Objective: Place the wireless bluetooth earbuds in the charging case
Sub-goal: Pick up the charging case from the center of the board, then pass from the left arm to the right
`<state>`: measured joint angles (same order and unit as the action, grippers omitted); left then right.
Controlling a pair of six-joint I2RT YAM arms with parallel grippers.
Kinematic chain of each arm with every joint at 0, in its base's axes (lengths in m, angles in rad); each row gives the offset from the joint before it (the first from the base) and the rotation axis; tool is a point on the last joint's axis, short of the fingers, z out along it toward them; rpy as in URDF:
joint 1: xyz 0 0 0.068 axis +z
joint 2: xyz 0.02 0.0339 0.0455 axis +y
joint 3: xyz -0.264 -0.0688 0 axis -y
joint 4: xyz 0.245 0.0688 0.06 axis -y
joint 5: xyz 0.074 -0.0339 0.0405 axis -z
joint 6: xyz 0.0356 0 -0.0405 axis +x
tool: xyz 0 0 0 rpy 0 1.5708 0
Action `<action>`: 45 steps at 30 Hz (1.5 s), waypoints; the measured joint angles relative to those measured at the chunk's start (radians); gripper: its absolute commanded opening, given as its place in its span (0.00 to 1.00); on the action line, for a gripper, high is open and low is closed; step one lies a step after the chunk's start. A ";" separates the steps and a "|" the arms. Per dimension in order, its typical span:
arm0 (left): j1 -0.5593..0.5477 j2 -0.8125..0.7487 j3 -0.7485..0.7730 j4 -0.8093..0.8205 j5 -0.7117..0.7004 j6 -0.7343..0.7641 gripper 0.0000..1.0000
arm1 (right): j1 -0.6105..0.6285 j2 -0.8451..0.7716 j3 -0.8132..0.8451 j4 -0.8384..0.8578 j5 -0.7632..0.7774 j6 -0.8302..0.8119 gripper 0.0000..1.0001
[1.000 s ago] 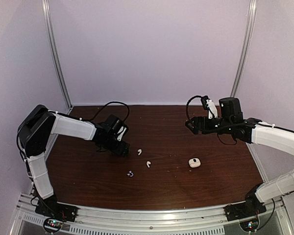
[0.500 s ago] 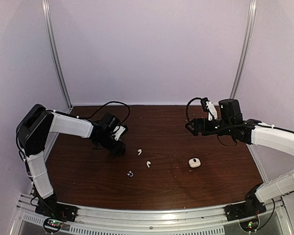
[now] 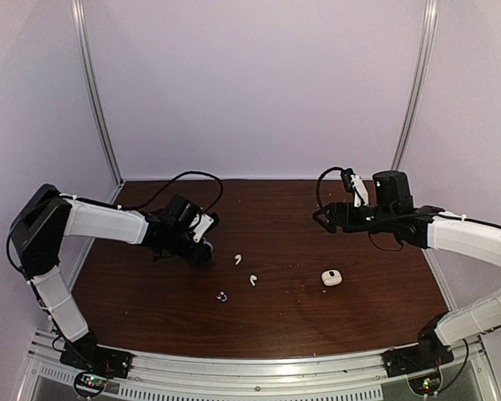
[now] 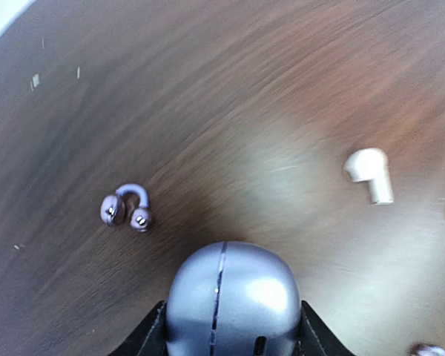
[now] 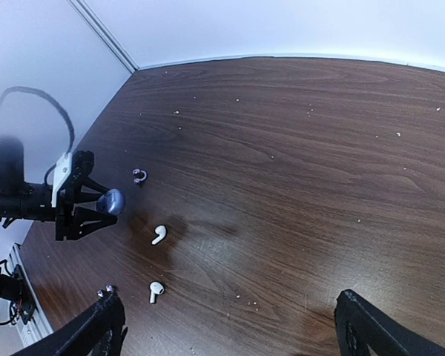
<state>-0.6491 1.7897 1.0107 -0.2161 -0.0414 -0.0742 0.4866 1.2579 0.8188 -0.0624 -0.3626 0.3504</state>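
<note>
Earbuds (image 5: 159, 234) lie loose on the brown surface (image 3: 359, 326). Nearest the arm bases is a purple earbud (image 3: 222, 296), on its own. Just beyond it and to the right lies a white earbud (image 3: 253, 280). About level with that one, well apart to the right, sits the white case (image 3: 331, 277).

A second white earbud (image 3: 238, 259) lies a little farther back, near the tip of the left gripper (image 3: 202, 251). That gripper is low over the surface and clamped on a blue case (image 4: 226, 297), with a finger against each side. A seam runs down the case's rounded shell. Whether the case touches the surface I cannot tell.

A second purple earbud (image 4: 126, 208), a C-shaped clip, lies near the blue case on its far side, apart from it.

Farther back, the right gripper (image 3: 322, 217) hangs above the surface with its fingers spread wide, holding nothing. A black cable (image 3: 192, 177) loops above the left arm.
</note>
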 measured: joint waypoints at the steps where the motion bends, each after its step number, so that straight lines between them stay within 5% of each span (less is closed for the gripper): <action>1: -0.021 -0.048 -0.023 0.020 -0.005 0.006 0.44 | 0.000 0.000 -0.002 0.006 -0.011 0.011 1.00; 9: -0.243 -0.302 -0.064 0.178 -0.061 0.097 0.44 | 0.047 -0.001 -0.006 0.034 -0.085 0.088 1.00; 21: -0.481 -0.343 -0.066 0.338 -0.249 0.269 0.43 | 0.244 -0.026 0.032 0.108 -0.102 0.178 0.95; 45: -0.570 -0.338 -0.067 0.492 -0.382 0.347 0.43 | 0.398 0.086 0.042 0.299 -0.149 0.250 0.55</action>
<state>-1.2190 1.4521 0.9440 0.2760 -0.4236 0.2726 0.8845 1.3441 0.8604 0.2363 -0.5117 0.6006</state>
